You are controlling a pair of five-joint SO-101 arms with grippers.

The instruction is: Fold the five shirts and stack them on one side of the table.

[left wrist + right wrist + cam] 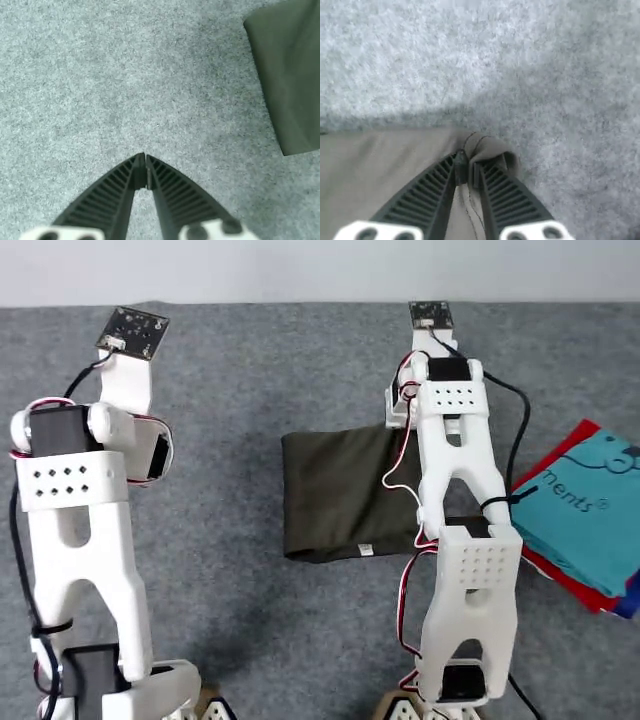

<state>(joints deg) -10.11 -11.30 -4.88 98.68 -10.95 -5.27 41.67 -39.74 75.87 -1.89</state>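
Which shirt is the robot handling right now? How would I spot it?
Find the grey table, then the right arm near its middle. Under it lies the olive shirt, folded, plain and dark, unlike the bright teal and red stack beside it.

folded shirt point(340, 495): centre of table point(230, 390) | shirt stack point(585, 505): right edge (apart)

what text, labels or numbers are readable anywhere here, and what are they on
On the teal shirt in the stack at the table's edge, dark lettering: only part of a word shows, so no whole word reads.
On the dark olive folded shirt, a small white tag: too small to read.
No number or sign reads clearly in any view.
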